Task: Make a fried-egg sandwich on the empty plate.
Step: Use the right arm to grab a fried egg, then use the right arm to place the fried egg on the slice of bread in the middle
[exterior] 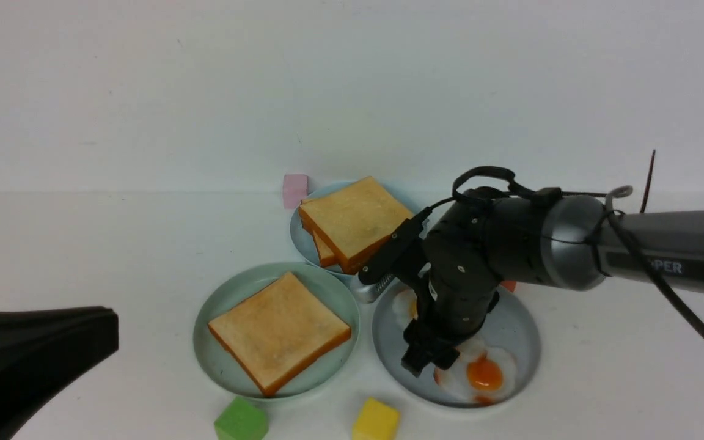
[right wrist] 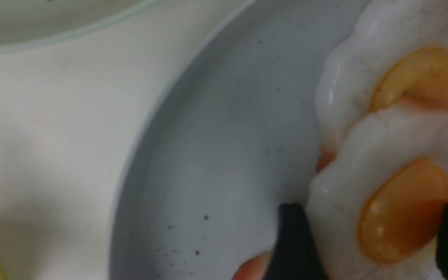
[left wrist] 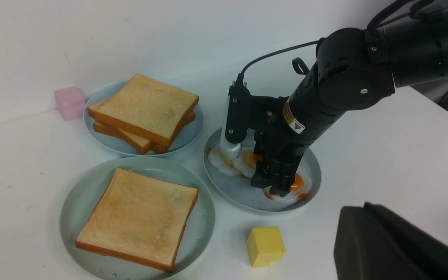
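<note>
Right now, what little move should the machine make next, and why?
Probably close the right hand gently: its fingers stand apart on either side of a fried egg on the grey plate, while the green plate holds just a toast slice, with no egg on top.

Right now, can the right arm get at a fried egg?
Probably yes: the black right gripper's jaws stand apart around one white, orange-yolked fried egg, with nothing visible covering it.
</note>
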Action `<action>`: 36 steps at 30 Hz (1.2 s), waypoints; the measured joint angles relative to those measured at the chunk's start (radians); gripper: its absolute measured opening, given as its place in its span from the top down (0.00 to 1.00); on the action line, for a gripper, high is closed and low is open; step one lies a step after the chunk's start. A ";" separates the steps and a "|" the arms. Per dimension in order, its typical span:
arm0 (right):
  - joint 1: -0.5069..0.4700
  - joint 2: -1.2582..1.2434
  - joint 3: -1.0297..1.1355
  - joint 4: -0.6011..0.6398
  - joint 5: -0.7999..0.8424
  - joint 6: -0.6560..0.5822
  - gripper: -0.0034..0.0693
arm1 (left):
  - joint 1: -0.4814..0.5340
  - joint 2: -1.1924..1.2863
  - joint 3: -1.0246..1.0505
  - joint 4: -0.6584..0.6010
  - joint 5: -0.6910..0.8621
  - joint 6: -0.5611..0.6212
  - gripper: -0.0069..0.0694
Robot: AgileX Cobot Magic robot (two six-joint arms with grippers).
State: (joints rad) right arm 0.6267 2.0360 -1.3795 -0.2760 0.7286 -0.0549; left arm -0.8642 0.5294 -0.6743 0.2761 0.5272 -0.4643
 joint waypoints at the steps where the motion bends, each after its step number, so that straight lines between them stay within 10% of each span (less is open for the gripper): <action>1: 0.000 0.000 0.000 -0.001 0.000 0.000 0.35 | 0.000 0.000 0.000 0.000 0.000 0.000 0.93; 10: 0.009 -0.014 0.000 -0.008 0.015 0.000 0.41 | 0.000 0.000 0.000 -0.011 0.000 0.000 0.93; 15: 0.035 -0.082 0.000 -0.023 0.057 0.000 0.84 | 0.000 0.000 0.000 -0.011 0.000 0.000 0.93; 29: 0.050 -0.174 0.009 -0.075 0.170 0.033 0.83 | 0.000 0.000 0.000 -0.011 0.012 0.000 0.93; 36: 0.219 -0.332 0.009 -0.161 0.100 0.091 0.83 | 0.000 0.010 0.000 -0.011 0.093 0.000 0.93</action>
State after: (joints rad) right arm 0.8456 1.7040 -1.3703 -0.4371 0.8283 0.0360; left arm -0.8642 0.5396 -0.6743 0.2656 0.6203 -0.4643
